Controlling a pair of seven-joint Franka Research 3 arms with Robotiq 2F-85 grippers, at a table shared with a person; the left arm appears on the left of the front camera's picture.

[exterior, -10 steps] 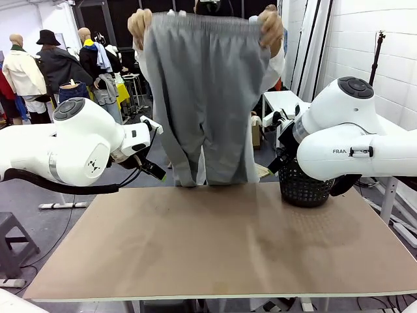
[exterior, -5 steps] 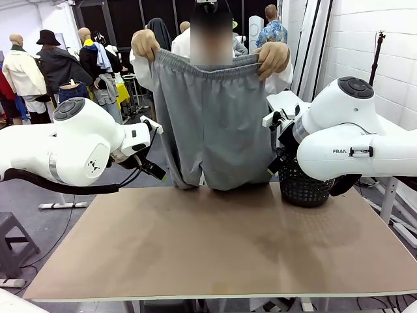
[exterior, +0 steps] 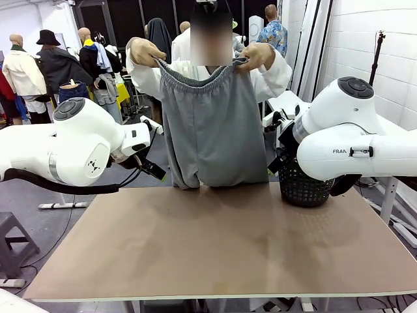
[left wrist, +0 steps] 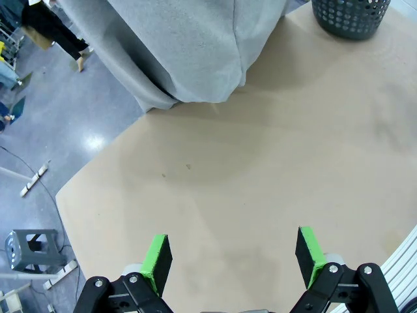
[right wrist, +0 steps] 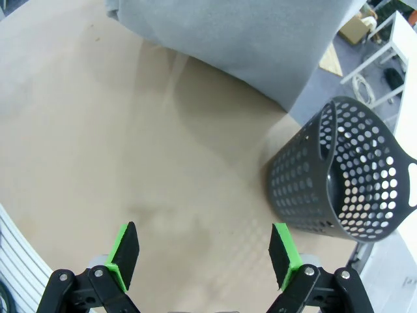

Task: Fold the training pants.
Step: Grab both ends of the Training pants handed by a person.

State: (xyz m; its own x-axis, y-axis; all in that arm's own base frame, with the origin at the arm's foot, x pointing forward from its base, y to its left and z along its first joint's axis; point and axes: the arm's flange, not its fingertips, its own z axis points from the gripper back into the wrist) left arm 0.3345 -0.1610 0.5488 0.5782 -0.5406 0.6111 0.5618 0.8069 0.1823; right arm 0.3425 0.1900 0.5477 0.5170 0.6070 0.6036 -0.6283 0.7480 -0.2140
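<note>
Across the table, a person holds the light grey training pants up by the gathered waistband, one hand at each end. The legs hang down to the table's far edge. In the left wrist view the pants hang at the top, well beyond my left gripper, which is open over bare tabletop. In the right wrist view my right gripper is open too, with the pants far ahead of it. Both grippers hold nothing.
A black perforated basket stands at the table's far right corner, seen close in the right wrist view as the basket. The brown tabletop lies bare between the two white arms. A grey stool stands on the floor to the left.
The person has lowered the pants from face height to chest height and drawn the hands closer together. The hems now reach the table's far edge. Neither arm has moved.
</note>
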